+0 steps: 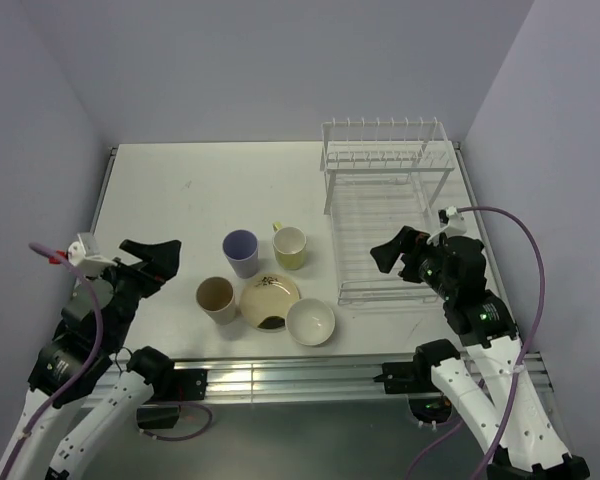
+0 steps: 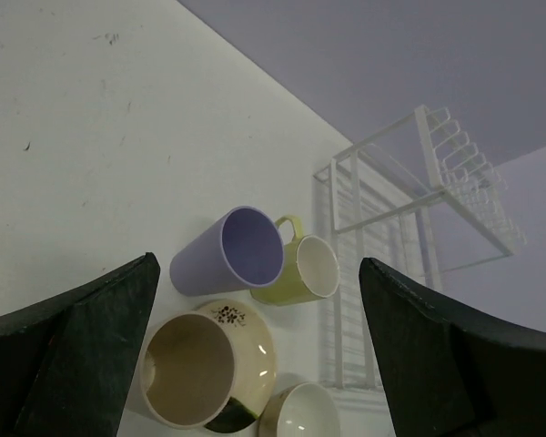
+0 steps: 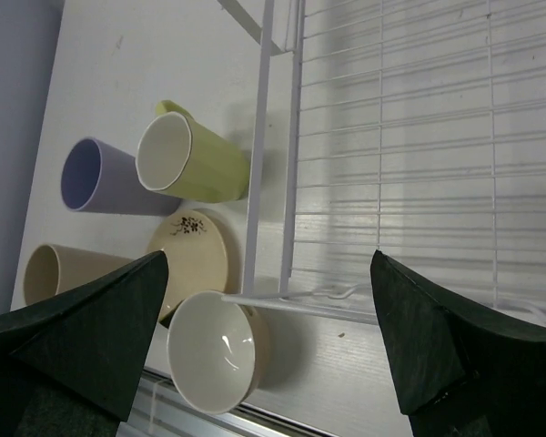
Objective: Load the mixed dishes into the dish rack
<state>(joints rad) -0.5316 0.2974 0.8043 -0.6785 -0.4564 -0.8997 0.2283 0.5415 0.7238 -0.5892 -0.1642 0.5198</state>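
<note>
The five dishes stand upright in a tight cluster on the counter (image 1: 180, 190), all to the left of the dish rack (image 1: 385, 215) and outside it. The lavender tumbler (image 1: 241, 250) and the yellow-green mug (image 1: 290, 246) sit side by side at the far side of the group. The tan tumbler (image 1: 216, 297), the cream plate (image 1: 269, 300) and the white bowl (image 1: 310, 322) line up nearer the front edge. The bowl is the closest to that edge and lies just beside the rack's near left corner. Only a narrow strip of counter separates the mug from the rack's left rail.

The rack fills the right side of the counter, with its prong row at the back edge. A broad bare stretch runs from the dishes to the back and left edges.

The left hand (image 1: 160, 262) hovers just left of the tan tumbler, fingers spread wide and gripping nothing. The right hand (image 1: 392, 250) hangs over the rack's near end, likewise spread and unladen.
</note>
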